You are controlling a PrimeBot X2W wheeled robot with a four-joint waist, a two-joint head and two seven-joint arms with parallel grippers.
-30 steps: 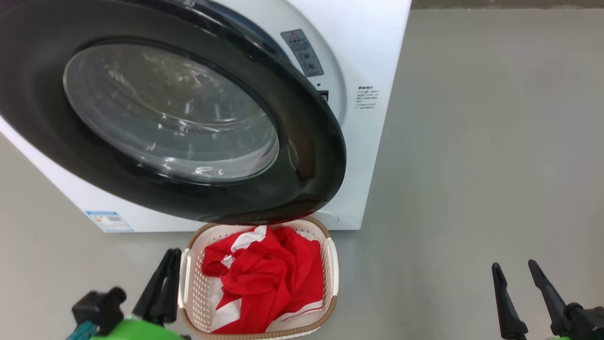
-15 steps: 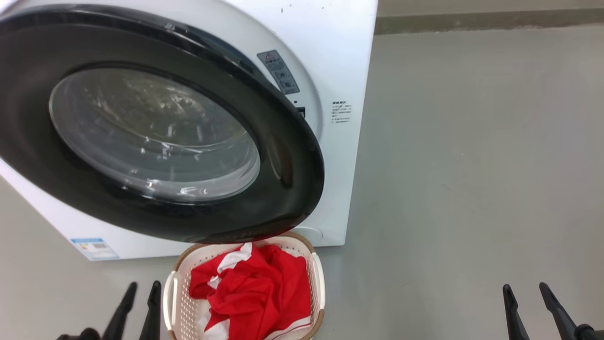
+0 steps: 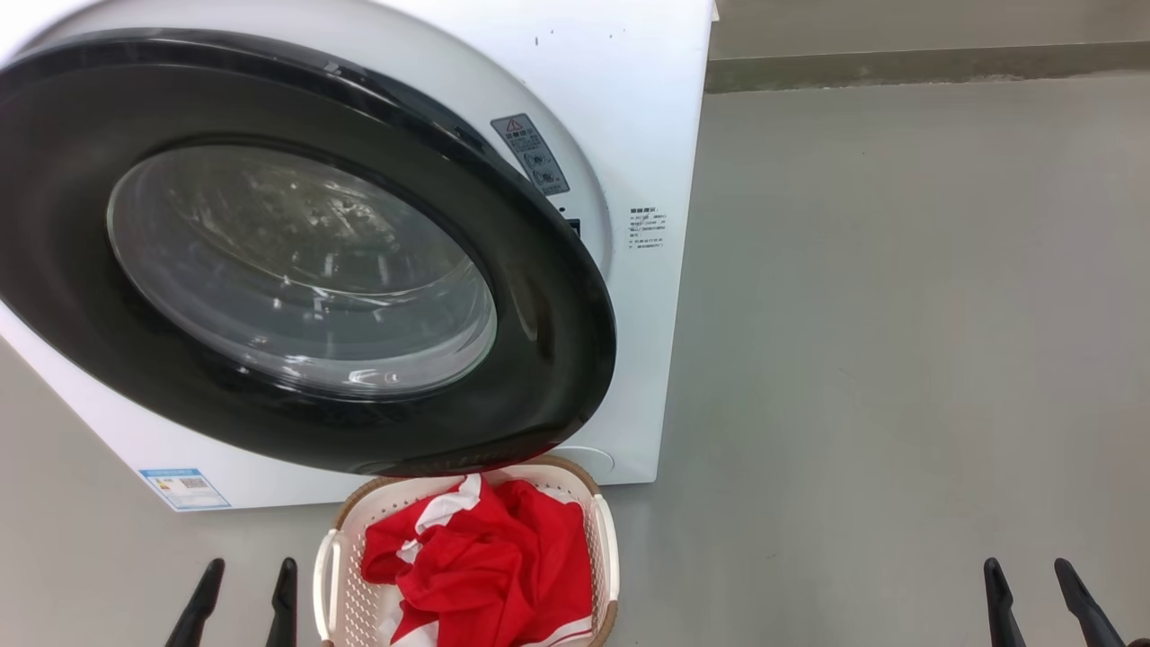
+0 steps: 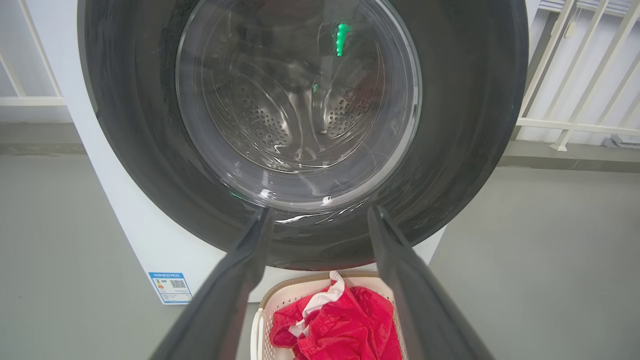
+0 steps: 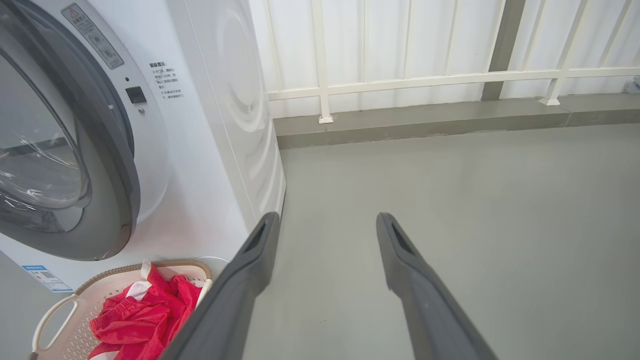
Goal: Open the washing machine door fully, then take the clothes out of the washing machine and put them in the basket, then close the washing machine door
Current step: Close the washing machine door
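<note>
Red-and-white soft fabric clothes (image 3: pixel 490 575) are heaped in the cream perforated plastic basket (image 3: pixel 329 584), near centre, just below the big round black-rimmed glass door (image 3: pixel 301 270) of the white front-loading washing machine (image 3: pixel 629 90). Left gripper (image 3: pixel 252 580) is spread wide and empty, right gripper (image 3: pixel 1028 580) the same. Door looks ajar, latch (image 3: pixel 572 225) showing at right. It's rigid, hinged and glossy, so push flat on the right-hand rim (image 3: pixel 579 350).

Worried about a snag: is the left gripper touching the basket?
Apart. The head view shows a strip of bare floor between the open left gripper and the basket.
</note>
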